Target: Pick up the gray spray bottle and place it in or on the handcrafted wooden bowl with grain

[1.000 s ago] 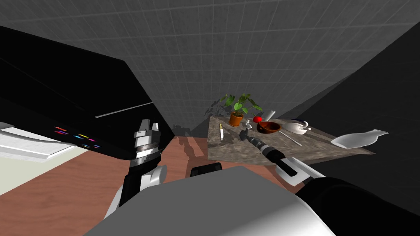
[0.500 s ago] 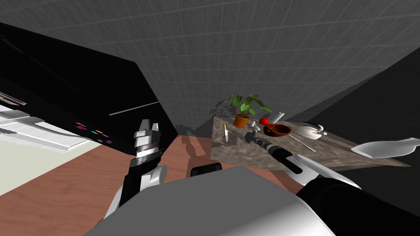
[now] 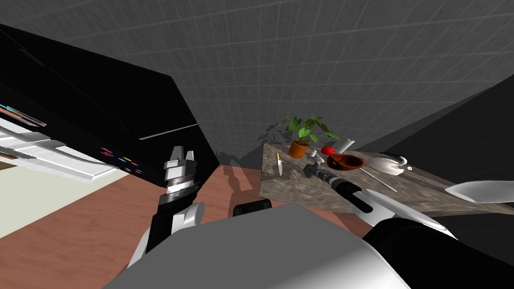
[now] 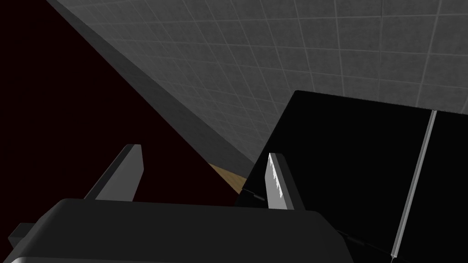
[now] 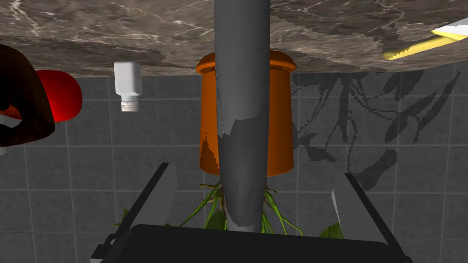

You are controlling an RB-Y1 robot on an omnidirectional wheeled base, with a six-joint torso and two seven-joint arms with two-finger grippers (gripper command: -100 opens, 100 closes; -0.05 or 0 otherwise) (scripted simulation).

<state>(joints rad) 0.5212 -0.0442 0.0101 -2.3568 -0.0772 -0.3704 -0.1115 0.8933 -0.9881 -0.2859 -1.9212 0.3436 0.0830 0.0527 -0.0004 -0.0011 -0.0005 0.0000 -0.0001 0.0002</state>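
The right gripper [image 5: 256, 172] is wide open. The gray spray bottle [image 5: 240, 114] stands upright between its two fingers and touches neither of them. There is free space on both sides, so the gripper holds nothing.

The bottle stands on the marble-patterned table [image 5: 137, 27], just in front of an orange pot [image 5: 279, 118] with a green plant in it.

In the head view the table [image 3: 301, 189] is at about 1 o'clock ahead of me, and the right gripper [image 3: 310, 170] is low over it.

Seen from this gripper:
- The wooden bowl [image 3: 345, 161], dark brown and empty, is near it at about 2 o'clock.
- The orange pot [image 3: 298, 149] is at 11 o'clock.
- A knife [image 3: 279, 164] with a yellow handle lies flat at 9 o'clock.
- A round red thing [image 3: 327, 149] is at 1 o'clock. It is perhaps a tomato or an apple, but I cannot say which.

In the right wrist view a small white bottle [image 5: 127, 84] stands between the pot and the red thing [image 5: 61, 93], and the wooden bowl [image 5: 18, 114] is beside the red thing.

The left gripper [image 3: 182, 152] is raised at about 9 o'clock from the table, well apart from it. Its fingers are spread, and in the left wrist view the left gripper [image 4: 201, 178] has nothing between them.
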